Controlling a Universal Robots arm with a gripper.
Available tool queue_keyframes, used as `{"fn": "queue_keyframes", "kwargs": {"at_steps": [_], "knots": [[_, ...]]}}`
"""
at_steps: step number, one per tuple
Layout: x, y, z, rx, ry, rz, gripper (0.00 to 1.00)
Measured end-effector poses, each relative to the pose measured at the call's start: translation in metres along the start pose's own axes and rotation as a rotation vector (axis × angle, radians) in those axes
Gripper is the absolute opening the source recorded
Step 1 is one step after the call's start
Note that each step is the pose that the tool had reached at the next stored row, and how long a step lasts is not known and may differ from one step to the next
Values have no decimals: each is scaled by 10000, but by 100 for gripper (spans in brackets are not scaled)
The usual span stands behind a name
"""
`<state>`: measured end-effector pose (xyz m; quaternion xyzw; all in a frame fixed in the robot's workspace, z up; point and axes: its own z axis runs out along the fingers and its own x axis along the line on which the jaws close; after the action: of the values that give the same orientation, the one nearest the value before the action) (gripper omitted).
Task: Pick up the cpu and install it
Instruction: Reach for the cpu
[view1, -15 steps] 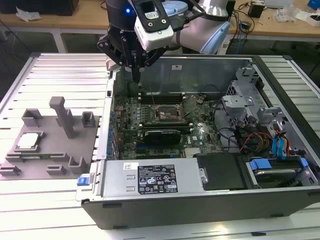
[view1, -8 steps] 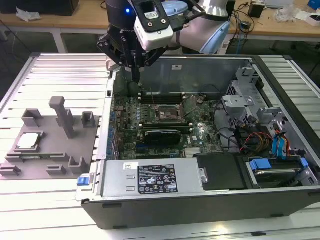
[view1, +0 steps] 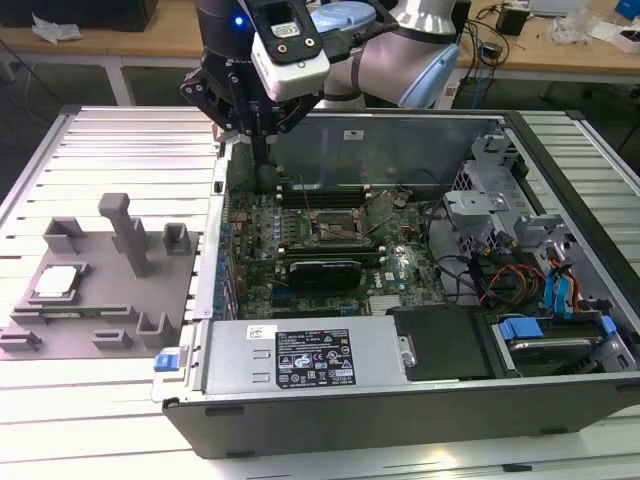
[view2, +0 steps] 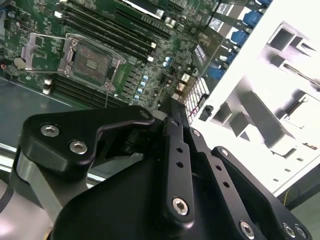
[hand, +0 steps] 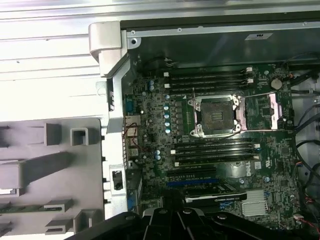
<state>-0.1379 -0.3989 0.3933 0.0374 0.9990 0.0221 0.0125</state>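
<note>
**benchrat:** where's the cpu sitting right now?

**op_remote:** Outside the case (view1: 400, 425). I've got the cpu (view1: 57, 281) in the exterior view. It's a flat little square with a pale silvery lid and a thin darker rim, lying in a recess of the matte grey fixture plate (view1: 110, 305). That plate sits on the ribbed aluminium desk (view1: 120, 130), just beside the case on the exterior view's left.

**benchrat:** and the end effector?

**op_remote:** My end effector (view1: 262, 160) (view2: 172, 107) hangs over the case's edge nearest that plate. It's a black angular linkage with shiny screw heads. In the second wrist view the slim fingers (view2: 176, 145) are drawn together with nothing between them. Inside the case, the socket (view1: 335, 228) (hand: 216, 116) is a dark square frame with a thin wire lever, its contact field exposed, between rows of long black slots.
</note>
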Motion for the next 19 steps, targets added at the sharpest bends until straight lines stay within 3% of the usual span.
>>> {"fn": "queue_keyframes", "kwargs": {"at_steps": [19], "knots": [[479, -36, -12, -1, -3, 0, 11]]}}
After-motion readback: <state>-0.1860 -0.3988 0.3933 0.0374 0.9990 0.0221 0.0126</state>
